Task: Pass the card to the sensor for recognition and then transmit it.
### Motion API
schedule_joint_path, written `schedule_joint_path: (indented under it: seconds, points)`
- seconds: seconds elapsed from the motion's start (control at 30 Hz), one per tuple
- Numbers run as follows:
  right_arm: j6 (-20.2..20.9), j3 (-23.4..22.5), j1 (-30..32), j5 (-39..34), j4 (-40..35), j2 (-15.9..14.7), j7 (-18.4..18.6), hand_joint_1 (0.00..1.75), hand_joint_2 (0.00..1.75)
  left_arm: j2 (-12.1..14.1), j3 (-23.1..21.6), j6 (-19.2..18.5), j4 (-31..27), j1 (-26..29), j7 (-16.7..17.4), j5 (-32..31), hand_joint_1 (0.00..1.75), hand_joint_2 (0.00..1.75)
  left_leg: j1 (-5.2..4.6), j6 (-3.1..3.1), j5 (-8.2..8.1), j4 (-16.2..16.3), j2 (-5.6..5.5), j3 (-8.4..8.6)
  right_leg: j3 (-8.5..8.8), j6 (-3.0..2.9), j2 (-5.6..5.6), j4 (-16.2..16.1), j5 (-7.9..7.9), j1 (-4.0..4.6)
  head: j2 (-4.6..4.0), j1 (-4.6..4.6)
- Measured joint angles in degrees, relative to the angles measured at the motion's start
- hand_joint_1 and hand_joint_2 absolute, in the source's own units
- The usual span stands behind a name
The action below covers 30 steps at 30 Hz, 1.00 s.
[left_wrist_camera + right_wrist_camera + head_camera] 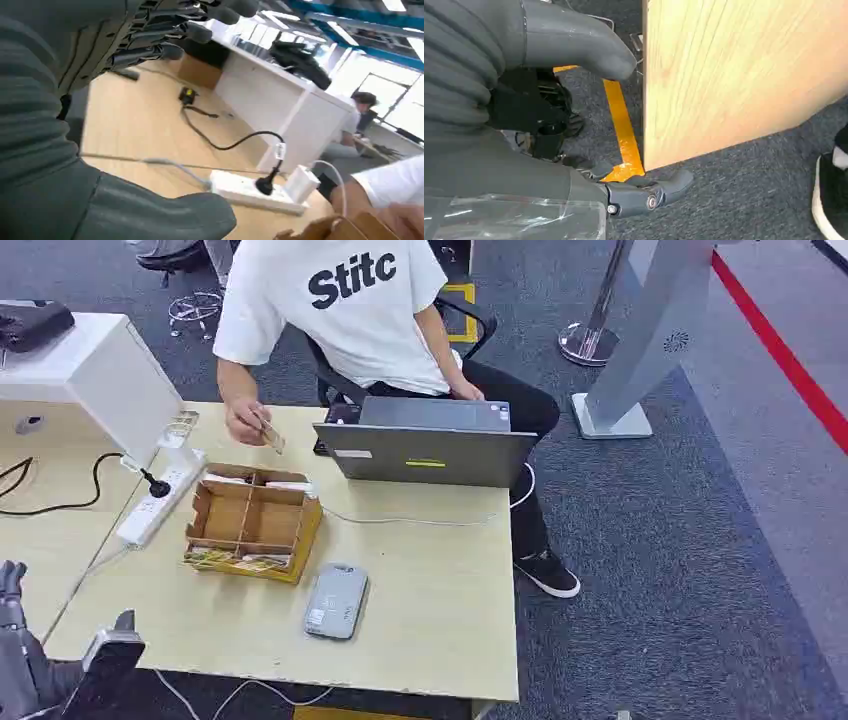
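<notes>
A: Where is the card right now?

B: A thin tan card [270, 434] is pinched in the hand [245, 420] of the person in the white printed T-shirt [345, 300], above the far side of the pale wooden table [440, 610]. More cards lie in the brown cardboard divided tray [252, 522]. The flat grey rectangular sensor [336, 601] sits just beside the tray, nearer the robot's edge.

A: Which hand is closer?

B: The robot's left hand [12, 585], I judge. It is low at the table's near left corner, fingers [170, 35] close together and holding nothing. The tray lies forward and to its right, the sensor further right again.

A: And the right hand?

B: The right hand [549, 115] hangs beside the table's wooden side panel [734, 75], over dark carpet and a yellow floor stripe [621, 130]. I cannot tell whether it is open.

A: Room to move?

B: The sensor's long axis runs roughly away from the robot. Bare tabletop lies around it. The white power strip [158, 502] and its black cable [220, 145] lie left of the tray, a likely snag for a left reach.
</notes>
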Motion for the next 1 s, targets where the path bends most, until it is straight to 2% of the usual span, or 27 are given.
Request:
schedule_joint_path:
  seconds: [0.13,0.4,1.0]
  points:
    - [-0.2,0.0,-0.7,0.5,0.0,0.4,-0.1,0.00,1.75,3.8,-4.1,-1.4,-0.2,-3.0,2.5,-5.9,0.00,1.75,0.00,-0.03,0.05,0.0,0.00,0.00,-0.01,-0.01,0.02,0.0,0.01,0.00,0.02,0.02]
    - [-0.8,0.4,-1.8,1.6,0.1,1.2,-0.8,0.00,1.75,9.9,-12.4,-4.3,-0.2,-8.7,8.1,-17.0,0.00,1.75,0.00,-0.04,0.05,0.0,0.00,-0.01,-0.03,-0.01,0.04,0.0,0.02,0.00,0.02,0.02]
    - [-3.6,3.4,-4.5,4.2,0.7,3.0,-2.8,0.00,1.75,23.9,-29.5,-8.9,0.1,-19.7,22.6,-44.1,0.00,1.75,0.00,-0.04,0.06,0.0,0.02,-0.04,-0.05,-0.01,0.07,0.0,0.02,0.00,0.02,0.02]
